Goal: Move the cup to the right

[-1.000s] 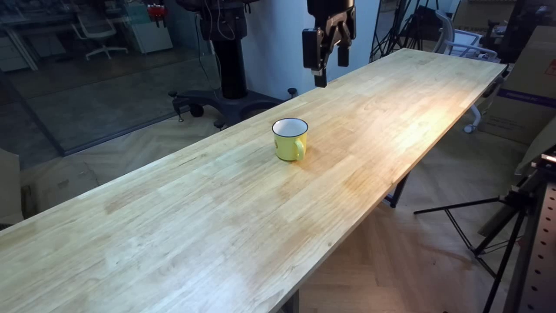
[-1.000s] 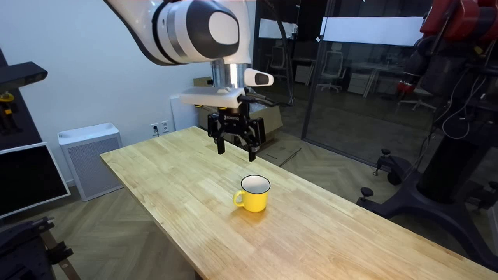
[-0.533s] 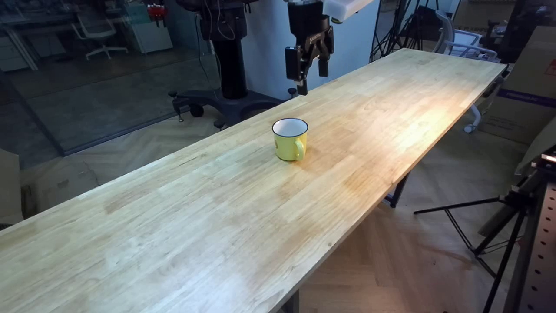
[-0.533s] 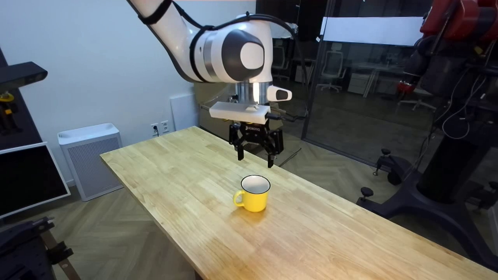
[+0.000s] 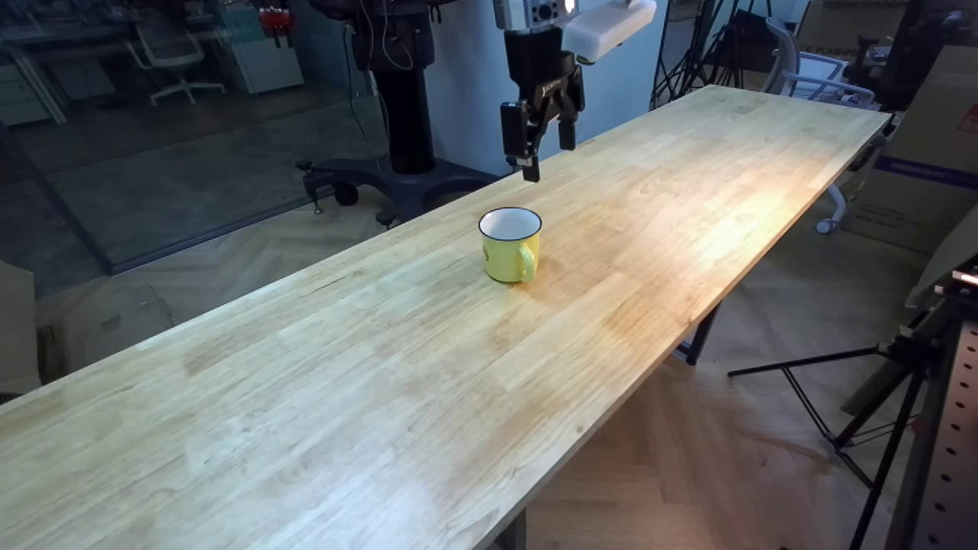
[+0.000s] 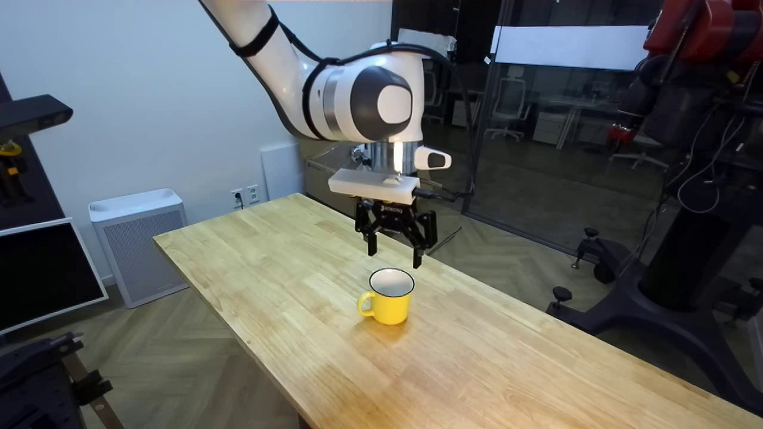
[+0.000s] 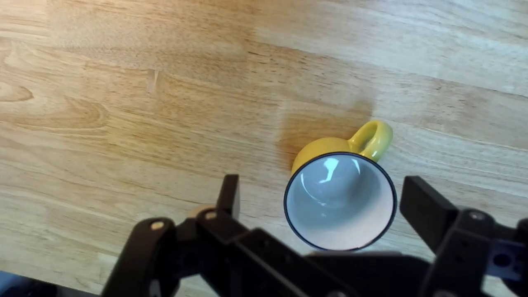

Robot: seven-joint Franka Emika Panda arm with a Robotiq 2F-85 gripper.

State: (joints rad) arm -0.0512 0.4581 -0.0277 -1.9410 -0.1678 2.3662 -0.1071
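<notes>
The cup is a yellow mug with a white inside and a thin dark rim. It stands upright on the wooden table, seen in both exterior views. My gripper is open and empty above the table, its fingertips higher than the rim; it also hangs above the cup in an exterior view. In the wrist view the cup appears between the two spread fingers of the gripper, nearer the right-hand finger. Its handle points up and right there, away from the gripper body. Nothing touches the cup.
The long wooden tabletop has edges on both long sides. A wheeled black stand is on the floor beyond the table edge. A tripod stands off the table. A white box-shaped appliance stands beyond the table end.
My gripper has moved down and sideways toward the cup, first mostly across, then lower. It stays open. The cup has not moved.
</notes>
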